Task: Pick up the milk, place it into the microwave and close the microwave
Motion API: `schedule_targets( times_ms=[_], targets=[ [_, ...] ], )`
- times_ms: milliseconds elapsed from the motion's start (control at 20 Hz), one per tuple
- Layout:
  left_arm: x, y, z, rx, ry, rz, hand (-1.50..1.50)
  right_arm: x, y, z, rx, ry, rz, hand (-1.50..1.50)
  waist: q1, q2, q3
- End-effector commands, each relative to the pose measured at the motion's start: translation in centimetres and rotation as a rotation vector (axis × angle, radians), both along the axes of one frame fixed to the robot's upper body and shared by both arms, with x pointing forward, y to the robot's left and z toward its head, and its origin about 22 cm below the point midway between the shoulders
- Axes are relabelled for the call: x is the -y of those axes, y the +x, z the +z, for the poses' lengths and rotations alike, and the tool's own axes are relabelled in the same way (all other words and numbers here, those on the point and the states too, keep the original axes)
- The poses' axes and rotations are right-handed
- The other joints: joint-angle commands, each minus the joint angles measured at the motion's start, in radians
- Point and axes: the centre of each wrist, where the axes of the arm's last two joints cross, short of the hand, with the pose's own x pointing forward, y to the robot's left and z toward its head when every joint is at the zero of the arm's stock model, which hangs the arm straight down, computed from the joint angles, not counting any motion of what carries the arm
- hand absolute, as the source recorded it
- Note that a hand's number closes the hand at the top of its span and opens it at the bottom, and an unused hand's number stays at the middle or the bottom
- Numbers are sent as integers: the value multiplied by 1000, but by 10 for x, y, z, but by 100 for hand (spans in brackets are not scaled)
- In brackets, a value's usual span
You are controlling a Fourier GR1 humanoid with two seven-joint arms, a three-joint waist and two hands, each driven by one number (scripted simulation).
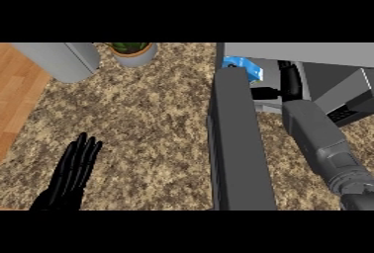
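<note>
**Ana:** Head view first. What is the biggest thing?

**Ben:** It is the speckled brown counter (146, 123). The next biggest is the microwave door (237, 143). It is dark grey and stands open, sticking out toward us. Let's use that door as our mark.

**Ana:** What is to the right of the door?

**Ben:** That is the microwave (329, 74), grey, with its dark inside showing. The right arm (321, 143) goes up beside the door and into it. The right hand (291, 79) is inside, past the door's far end. Its fingers look curled, but I cannot tell if they hold anything.

**Ana:** Where is the milk?

**Ben:** The milk (245, 66) is blue and white. It sits just at the door's far end, inside the microwave, near the right hand.

**Ana:** And left of the door?

**Ben:** The left hand (73, 173) rests far to the left, low down, with its fingers straight and close together. A grey thing (62, 59) and a plant pot (133, 52) stand far up on the left.
</note>
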Motion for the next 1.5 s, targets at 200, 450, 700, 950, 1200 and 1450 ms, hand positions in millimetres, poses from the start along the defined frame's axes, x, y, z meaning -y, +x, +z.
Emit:
schedule_targets(
  times_ms=[200,450,700,950,1200,1450],
  targets=[
    [11,9,-19,-53,4,-56,-150,8,-23,-35,-4,141,126,-150,-44,-18,-2],
    [19,31,-16,-70,48,-144,-150,11,-43,-61,-30,200,159,-150,-65,-26,-2],
    [15,42,-30,-107,118,-254,150,19,-57,-75,-10,222,184,-150,-82,-36,-4],
    [39,50,-45,-90,172,-296,150,29,-70,-86,12,220,209,-150,-102,-47,-5],
    [63,69,-45,-143,197,-286,150,30,-87,-97,-3,240,250,-150,-129,-57,-7],
    [82,78,-61,-190,333,-417,150,41,-112,-110,-4,213,266,-150,-136,-57,-7]
  ],
)
